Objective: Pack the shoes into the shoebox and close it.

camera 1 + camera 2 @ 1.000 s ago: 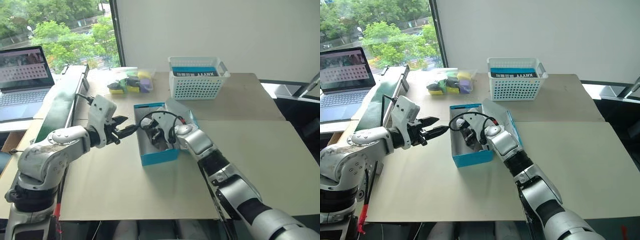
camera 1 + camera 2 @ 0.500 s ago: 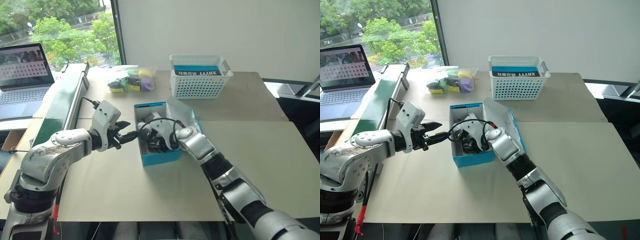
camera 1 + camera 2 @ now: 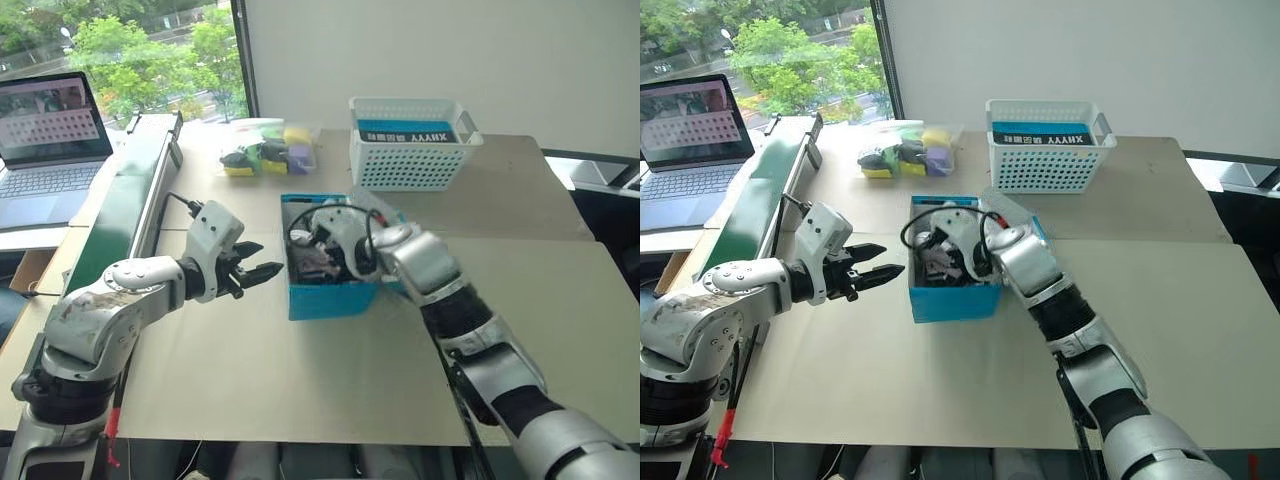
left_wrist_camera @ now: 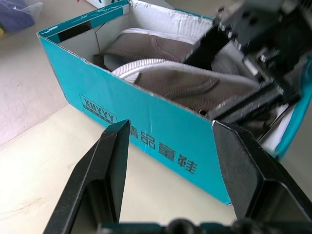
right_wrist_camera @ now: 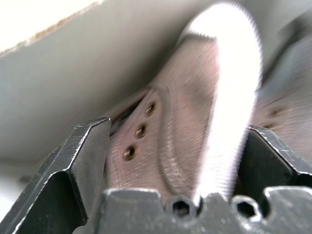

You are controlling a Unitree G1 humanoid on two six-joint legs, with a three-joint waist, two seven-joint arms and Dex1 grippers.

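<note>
Left eye view gives me the shoebox standing open near the middle of the table, its blue near wall facing me and its lid tipped back toward the right. Both shoes lie inside it — dark uppers, pale soles — side by side along the box's length, as the left wrist view confirms.

My right gripper reaches in from the right and hangs over the open box, just above the shoes. Its jaws stand wide apart; in the right wrist view one shoe's upper, eyelets and white sole edge show between the two fingers, but I can't tell whether the fingers touch it.

My left gripper hovers just left of the box, pointing at its left wall, clear of the cardboard. Its jaws are partly apart and hold nothing; in the left wrist view the lettered blue wall shows between them.

Farther back on the table sits a white basket with another blue box in it, and left of that a clear bag of coloured items. A laptop stands open at far left.
</note>
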